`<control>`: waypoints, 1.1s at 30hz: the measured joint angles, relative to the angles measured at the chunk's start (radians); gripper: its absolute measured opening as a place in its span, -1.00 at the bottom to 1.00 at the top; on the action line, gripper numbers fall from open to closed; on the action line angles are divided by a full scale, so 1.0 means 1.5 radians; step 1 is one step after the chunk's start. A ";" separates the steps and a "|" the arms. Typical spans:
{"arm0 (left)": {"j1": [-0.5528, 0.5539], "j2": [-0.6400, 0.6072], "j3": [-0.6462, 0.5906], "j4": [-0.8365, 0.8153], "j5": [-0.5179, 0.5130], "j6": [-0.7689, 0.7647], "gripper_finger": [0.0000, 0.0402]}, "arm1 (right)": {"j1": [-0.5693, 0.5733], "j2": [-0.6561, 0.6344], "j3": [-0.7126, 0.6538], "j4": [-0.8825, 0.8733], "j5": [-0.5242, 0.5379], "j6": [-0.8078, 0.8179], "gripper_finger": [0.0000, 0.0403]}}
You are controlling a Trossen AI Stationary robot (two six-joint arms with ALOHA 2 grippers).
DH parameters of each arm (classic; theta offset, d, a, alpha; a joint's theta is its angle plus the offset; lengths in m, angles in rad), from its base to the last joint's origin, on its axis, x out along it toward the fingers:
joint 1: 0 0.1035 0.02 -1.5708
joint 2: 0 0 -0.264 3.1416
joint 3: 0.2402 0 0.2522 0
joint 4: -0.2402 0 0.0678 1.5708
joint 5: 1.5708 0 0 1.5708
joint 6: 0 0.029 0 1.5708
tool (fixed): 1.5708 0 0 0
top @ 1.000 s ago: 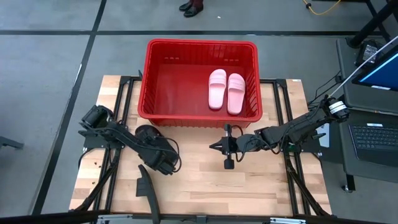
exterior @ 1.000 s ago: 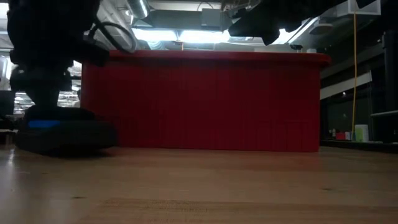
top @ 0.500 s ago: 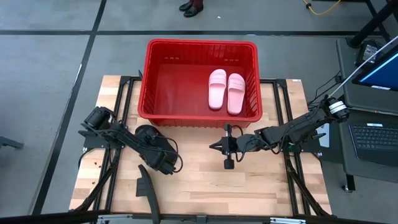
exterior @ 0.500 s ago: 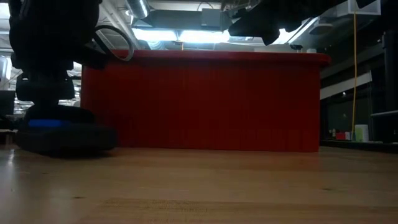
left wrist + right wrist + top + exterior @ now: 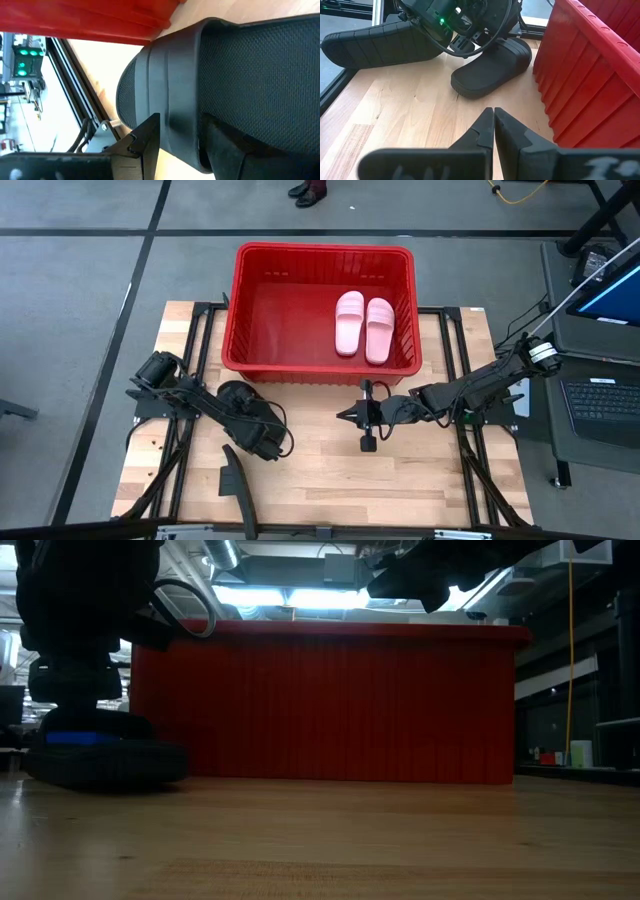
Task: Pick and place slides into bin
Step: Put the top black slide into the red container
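The red bin [image 5: 325, 255] stands at the table's far middle with two pink slides [image 5: 364, 325] lying side by side on its floor. One black slide [image 5: 232, 391] rests sole-down on the table just before the bin's near-left corner. My left gripper [image 5: 180, 145] is down on it. It also shows in the low view [image 5: 100, 762]. A second black slide [image 5: 232, 480] lies on its side near the front-left, its ribbed sole showing in the right wrist view [image 5: 370, 42]. My right gripper [image 5: 493, 125] is shut and empty above the table's middle [image 5: 342, 416]. My left gripper has the edge of the black slide's wide strap between its two fingers, with one finger [image 5: 147, 142] over the strap and the other [image 5: 222, 145] inside its opening. The slide rests flat on the table.
The bin's near wall [image 5: 330, 705] stands right behind the held slide. Bare wood [image 5: 420, 480] lies at the near right. A laptop [image 5: 600, 395] stands beyond the table's right edge, and a person's shoes [image 5: 308, 192] show on the floor behind the bin.
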 joint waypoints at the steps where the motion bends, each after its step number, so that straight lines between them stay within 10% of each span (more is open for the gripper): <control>1: 0.000 0.000 0.000 0.000 0.000 0.001 -0.31 | 0.000 0.000 0.000 0.000 0.000 0.000 -0.92; 33: -0.029 0.000 0.000 -0.002 -0.018 -0.012 -0.97 | 0.000 0.000 0.000 0.000 0.000 0.001 -0.92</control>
